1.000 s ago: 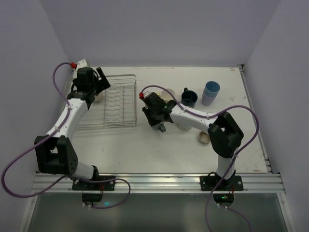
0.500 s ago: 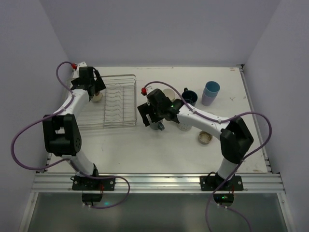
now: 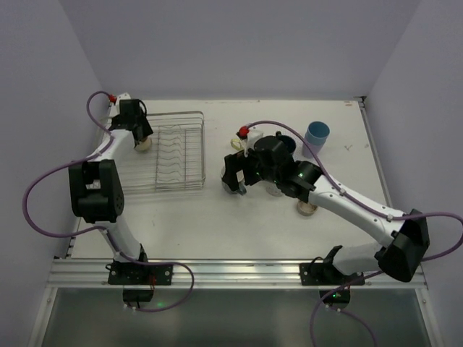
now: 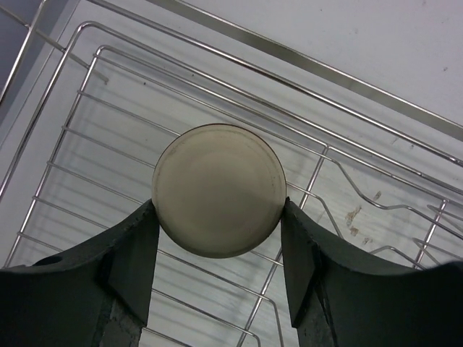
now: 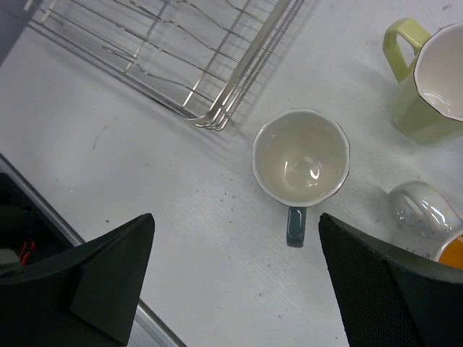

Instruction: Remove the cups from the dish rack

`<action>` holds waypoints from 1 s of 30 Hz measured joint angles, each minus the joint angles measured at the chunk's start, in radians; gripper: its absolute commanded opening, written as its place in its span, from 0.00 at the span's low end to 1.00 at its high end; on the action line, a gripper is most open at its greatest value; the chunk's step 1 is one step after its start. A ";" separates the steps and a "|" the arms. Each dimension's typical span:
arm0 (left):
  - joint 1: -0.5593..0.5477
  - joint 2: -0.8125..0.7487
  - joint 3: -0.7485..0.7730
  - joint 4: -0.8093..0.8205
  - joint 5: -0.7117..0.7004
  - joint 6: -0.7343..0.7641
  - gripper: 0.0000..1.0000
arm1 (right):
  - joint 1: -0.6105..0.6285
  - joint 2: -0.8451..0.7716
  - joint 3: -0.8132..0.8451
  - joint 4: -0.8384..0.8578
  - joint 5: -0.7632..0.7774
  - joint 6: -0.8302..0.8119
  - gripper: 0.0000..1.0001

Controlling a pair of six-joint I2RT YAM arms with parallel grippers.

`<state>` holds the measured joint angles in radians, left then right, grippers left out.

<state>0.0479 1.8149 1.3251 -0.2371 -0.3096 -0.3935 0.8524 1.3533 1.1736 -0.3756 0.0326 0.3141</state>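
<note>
The left jaws pinch the upturned tan cup (image 4: 218, 189), dead between them at the far-left end of the rack (image 3: 177, 155), while the right jaws hang spread above the grey mug (image 5: 301, 157) on the table (image 3: 217, 224).

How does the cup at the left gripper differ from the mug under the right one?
The tan cup sits in the dish rack, closed face up, clamped by the left gripper. The handled mug stands mouth-up on the table, the right gripper open above it. Both show pale, round faces.
</note>
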 measured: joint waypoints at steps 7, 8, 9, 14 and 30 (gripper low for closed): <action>0.011 -0.135 -0.112 0.012 0.051 -0.046 0.10 | 0.000 -0.266 -0.147 0.177 -0.106 0.100 0.99; 0.011 -0.195 -0.153 0.014 0.072 -0.062 0.09 | 0.000 -0.301 -0.177 0.221 -0.119 0.127 0.99; 0.011 -0.261 -0.197 0.017 0.097 -0.081 0.08 | 0.000 -0.332 -0.206 0.262 -0.135 0.156 0.99; 0.011 -0.658 -0.425 0.104 0.304 -0.209 0.07 | 0.000 -0.395 -0.354 0.490 -0.180 0.321 0.98; -0.186 -1.245 -0.941 0.554 0.875 -0.761 0.05 | 0.000 -0.271 -0.454 0.829 -0.234 0.577 0.90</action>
<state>-0.1383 0.5701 0.3840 0.3168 0.5655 -1.1545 0.8528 1.0824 0.7200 0.4534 -0.2012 0.8909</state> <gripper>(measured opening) 0.630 0.919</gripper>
